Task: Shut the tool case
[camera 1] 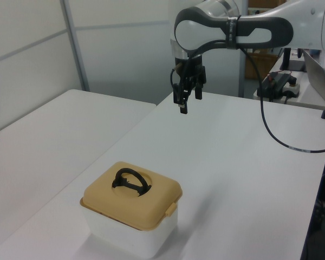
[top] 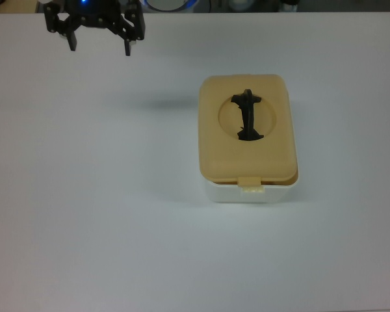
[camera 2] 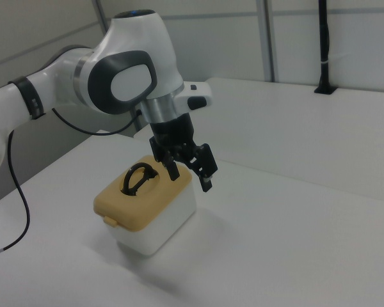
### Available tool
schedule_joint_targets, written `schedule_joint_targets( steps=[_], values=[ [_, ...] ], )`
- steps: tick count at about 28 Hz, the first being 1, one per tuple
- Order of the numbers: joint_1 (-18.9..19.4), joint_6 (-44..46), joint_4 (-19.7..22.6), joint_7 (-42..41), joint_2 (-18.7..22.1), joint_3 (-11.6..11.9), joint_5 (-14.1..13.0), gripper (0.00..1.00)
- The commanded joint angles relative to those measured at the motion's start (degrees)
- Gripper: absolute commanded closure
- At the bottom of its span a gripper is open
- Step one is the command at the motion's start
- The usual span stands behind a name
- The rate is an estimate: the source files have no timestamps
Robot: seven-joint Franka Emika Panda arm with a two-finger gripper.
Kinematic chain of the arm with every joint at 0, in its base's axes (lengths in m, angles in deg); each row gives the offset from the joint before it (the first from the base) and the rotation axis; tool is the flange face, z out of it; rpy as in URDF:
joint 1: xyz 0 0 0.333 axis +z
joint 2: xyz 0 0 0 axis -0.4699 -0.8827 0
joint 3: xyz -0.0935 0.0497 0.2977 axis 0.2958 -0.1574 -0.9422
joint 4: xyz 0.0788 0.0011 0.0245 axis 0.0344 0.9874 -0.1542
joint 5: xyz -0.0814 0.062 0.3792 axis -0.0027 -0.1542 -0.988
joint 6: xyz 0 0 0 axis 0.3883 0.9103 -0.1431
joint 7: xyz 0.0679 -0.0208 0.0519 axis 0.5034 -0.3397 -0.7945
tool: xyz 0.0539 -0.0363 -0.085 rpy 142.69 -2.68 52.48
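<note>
The tool case stands on the white table with its tan lid [top: 247, 153] lying flat on the white tub [top: 247, 194]. A black handle [top: 247, 117] lies in the lid's round recess, and a small tan latch tab [top: 250, 184] hangs over the near edge. The left view shows the lid [camera 1: 151, 203] and tub [camera 1: 130, 238] low in the picture, and the right view shows the lid [camera 2: 137, 201] and tub [camera 2: 160, 224] too. My gripper [top: 99, 49] hovers open and empty, well off toward the top view's upper left, high above the table [camera 1: 188, 104] [camera 2: 192, 183].
The white table [top: 117, 214] spreads around the case on all sides. A black cable [camera 1: 271, 135] hangs from the arm across the left view's right. Wall panels and a black post [camera 2: 323, 45] stand behind the table.
</note>
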State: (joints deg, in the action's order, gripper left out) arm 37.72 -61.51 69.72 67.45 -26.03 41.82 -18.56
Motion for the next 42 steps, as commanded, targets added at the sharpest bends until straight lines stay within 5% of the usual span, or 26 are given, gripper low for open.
schedule_joint_targets(
  steps=[1, 42],
  values=[
    [0.24, 1.01, 0.19, -1.39, 0.74, -0.01, 1.19, 0.00],
    [0.77, 1.28, -1.83, -0.95, 0.92, -0.36, 0.40, 0.00]
  ],
)
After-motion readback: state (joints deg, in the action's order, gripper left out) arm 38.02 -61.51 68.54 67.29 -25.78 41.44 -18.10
